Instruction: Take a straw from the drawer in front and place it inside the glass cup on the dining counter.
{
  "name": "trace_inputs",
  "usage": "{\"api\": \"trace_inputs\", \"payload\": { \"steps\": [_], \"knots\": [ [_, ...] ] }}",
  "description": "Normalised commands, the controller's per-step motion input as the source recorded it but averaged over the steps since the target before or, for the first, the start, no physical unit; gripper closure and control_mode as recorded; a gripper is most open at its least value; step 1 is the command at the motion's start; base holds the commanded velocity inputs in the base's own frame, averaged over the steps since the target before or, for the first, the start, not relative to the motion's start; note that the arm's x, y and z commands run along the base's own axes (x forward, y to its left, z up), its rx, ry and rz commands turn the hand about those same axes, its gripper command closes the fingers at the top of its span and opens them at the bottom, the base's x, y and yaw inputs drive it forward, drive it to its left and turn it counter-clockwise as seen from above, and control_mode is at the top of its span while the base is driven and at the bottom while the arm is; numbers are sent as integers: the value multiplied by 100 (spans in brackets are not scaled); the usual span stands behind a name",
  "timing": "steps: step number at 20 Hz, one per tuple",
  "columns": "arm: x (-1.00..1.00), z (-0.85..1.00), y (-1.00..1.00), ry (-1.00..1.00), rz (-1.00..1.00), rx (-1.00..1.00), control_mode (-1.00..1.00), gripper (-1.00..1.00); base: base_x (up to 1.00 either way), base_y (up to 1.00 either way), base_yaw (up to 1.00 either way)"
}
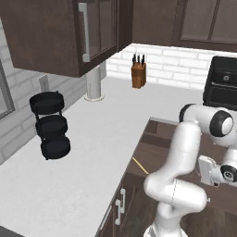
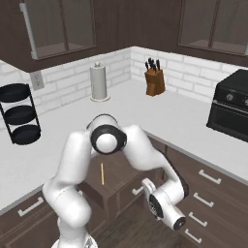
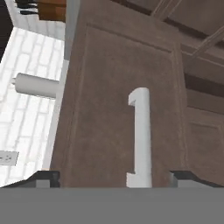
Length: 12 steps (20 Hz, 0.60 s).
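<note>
The drawer (image 1: pixel 152 150) stands pulled out from under the white counter. A thin yellow straw (image 1: pixel 140 165) lies on its floor near the counter side, and the right base view has the straw (image 2: pixel 102 173) there too. In the hand view my gripper (image 3: pixel 117 177) is open and faces the drawer's brown front (image 3: pixel 100 109). Its dark fingertips (image 3: pixel 48 177) stand wide on either side of the pale bar handle (image 3: pixel 141 131) without touching it. The hand (image 2: pixel 162 206) hangs low in front of the drawer. The glass cup and the dining counter are out of view.
On the white wall counter (image 1: pixel 88 166) stand a black three-tier rack (image 1: pixel 50 125), a paper towel roll (image 2: pixel 98 81) and a knife block (image 2: pixel 155 80). A black oven (image 2: pixel 230 106) sits at the right. Upper cabinets (image 1: pixel 55 32) hang overhead, and more drawers (image 2: pixel 208 193) lie to the right.
</note>
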Motion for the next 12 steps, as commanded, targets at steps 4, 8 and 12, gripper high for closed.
{"api": "trace_inputs", "payload": {
  "steps": [4, 8, 12],
  "knots": [
    [-10, 100, 11, -4, 0, -33, -100, -100, 0, 0, 0],
    [0, 100, 8, 5, 0, -35, -100, -100, 0, 0, 0],
    [4, 100, 12, 13, 0, -37, -100, -100, 0, 0, 0]
  ]
}}
